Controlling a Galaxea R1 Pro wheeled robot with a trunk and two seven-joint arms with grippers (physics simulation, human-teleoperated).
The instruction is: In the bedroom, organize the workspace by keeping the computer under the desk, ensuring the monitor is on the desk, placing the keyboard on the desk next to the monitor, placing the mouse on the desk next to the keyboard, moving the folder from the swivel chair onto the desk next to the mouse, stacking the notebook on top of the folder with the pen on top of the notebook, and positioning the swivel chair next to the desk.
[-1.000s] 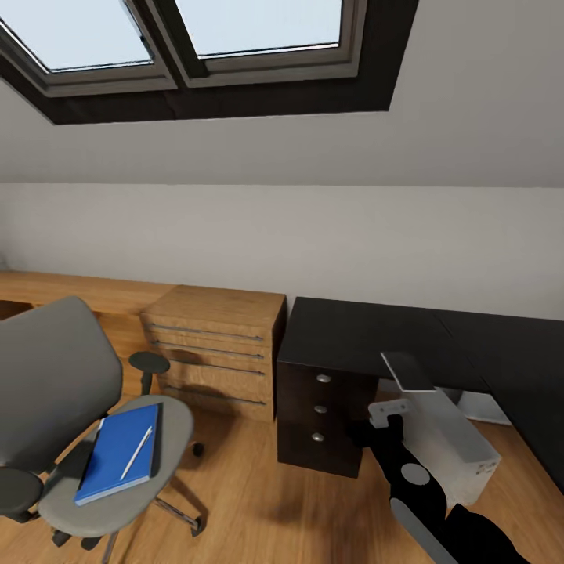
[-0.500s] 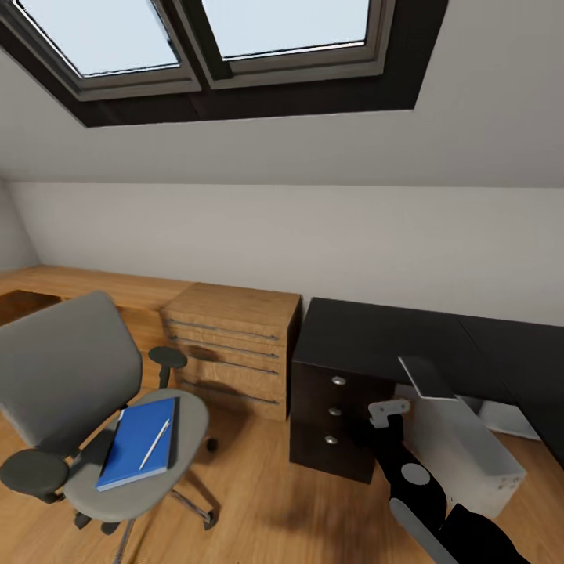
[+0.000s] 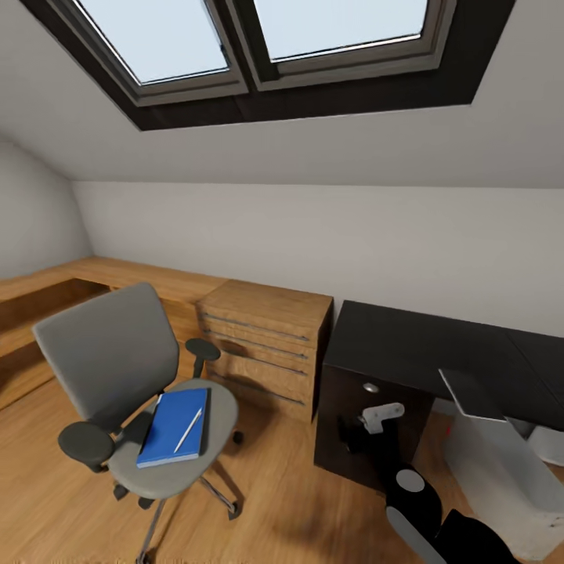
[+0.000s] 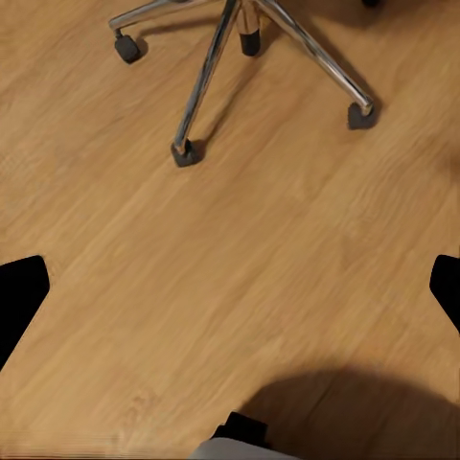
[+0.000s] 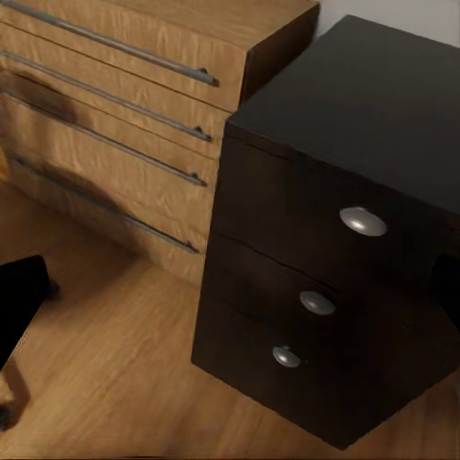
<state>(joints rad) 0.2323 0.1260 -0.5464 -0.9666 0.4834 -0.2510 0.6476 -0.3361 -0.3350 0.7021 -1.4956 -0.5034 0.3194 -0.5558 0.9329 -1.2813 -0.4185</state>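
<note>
The swivel chair (image 3: 117, 368), grey with dark armrests, stands on the wood floor at the left. On its seat lies the blue folder (image 3: 172, 427) with the white pen (image 3: 188, 430) across it. A dark strip runs along the folder's right side; I cannot tell whether it is the notebook. The black desk (image 3: 423, 345) is at the right, and the pale grey computer (image 3: 501, 470) stands beneath it. My right arm (image 3: 407, 478) reaches toward the desk's drawers. The right gripper (image 5: 230, 287) and the left gripper (image 4: 230, 297) are both open and empty. Monitor, keyboard and mouse are out of view.
A light-wood dresser (image 3: 266, 345) stands between chair and desk, joined to a low wooden ledge (image 3: 117, 274) along the wall. The black drawer unit (image 5: 326, 287) faces my right wrist. The chair's chrome base (image 4: 240, 57) lies ahead of my left wrist. Skylights (image 3: 258, 39) sit in the sloped ceiling.
The whole view has swung left, so chair, dresser and desk sit further right in the picture and the left wall has come in. The things themselves have not moved.
</note>
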